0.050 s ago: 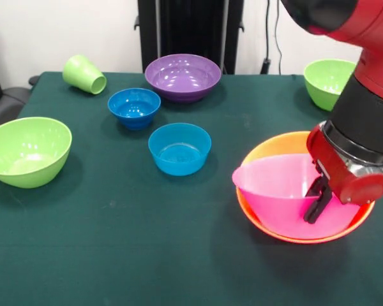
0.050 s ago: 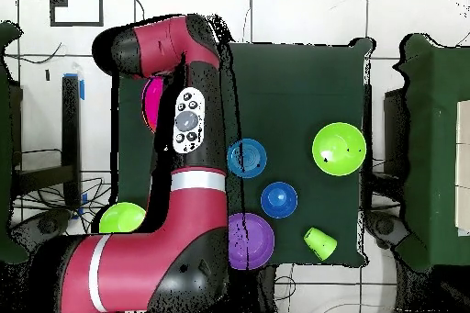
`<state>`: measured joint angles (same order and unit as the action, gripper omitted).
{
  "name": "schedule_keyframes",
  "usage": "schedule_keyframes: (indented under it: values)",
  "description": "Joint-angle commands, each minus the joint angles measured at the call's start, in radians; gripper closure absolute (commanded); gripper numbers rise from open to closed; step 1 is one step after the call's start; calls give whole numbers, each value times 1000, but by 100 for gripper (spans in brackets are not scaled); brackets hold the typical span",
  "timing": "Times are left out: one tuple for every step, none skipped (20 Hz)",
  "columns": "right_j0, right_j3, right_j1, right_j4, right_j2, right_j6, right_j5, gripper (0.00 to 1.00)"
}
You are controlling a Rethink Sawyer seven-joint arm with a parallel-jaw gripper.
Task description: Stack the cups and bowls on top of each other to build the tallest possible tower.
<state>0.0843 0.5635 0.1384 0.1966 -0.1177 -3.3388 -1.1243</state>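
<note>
A big pink bowl point(image 1: 277, 185) sits tilted inside a big orange bowl point(image 1: 268, 148) at the right of the front view. My gripper point(image 1: 317, 201) is shut on the pink bowl's front wall, with one black finger showing inside it. Two small blue bowls point(image 1: 134, 107) point(image 1: 179, 148) stand mid-table, and a purple bowl point(image 1: 182, 76) stands behind them. One green bowl point(image 1: 27, 151) is at the left, another green bowl point(image 1: 329, 81) at the back right. A light-green cup point(image 1: 84, 74) lies on its side at the back left. In the overhead view the arm hides the gripper, and only a sliver of the pink bowl point(image 2: 150, 103) shows.
The dark green table point(image 1: 115, 242) has open cloth along its front and between the left green bowl and the blue bowls. In the overhead view my red arm point(image 2: 188, 190) covers the table's left side. A black stand point(image 1: 190, 32) rises behind the purple bowl.
</note>
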Motion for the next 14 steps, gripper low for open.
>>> schedule_keyframes:
  values:
    - [8, -104, -123, -7, -2, -120, -122, 0]
    - [10, -112, -127, -7, -7, -130, -138, 0]
    - [13, -119, -132, -7, -13, -140, -155, 0]
    - [16, -127, -136, -8, -19, -150, -171, 0]
    - [18, -133, -139, -14, -23, -150, -191, 0]
    - [20, -140, -143, -19, -27, -150, -212, 0]
    - [21, -146, -146, -25, -30, -150, -232, 0]
    - [23, -155, -149, -27, -35, -144, -248, 0]
    - [27, -177, -162, -24, -39, -123, -261, 0]
    - [29, -184, -168, -28, -43, -129, -264, 0]
    - [31, -185, -173, -26, -49, -121, -257, 0]
    - [32, -180, -173, -31, -50, -123, -248, 0]
    - [32, -166, -169, -34, -50, -125, -227, 0]
    - [33, -160, -168, -34, -53, -125, -218, 0]
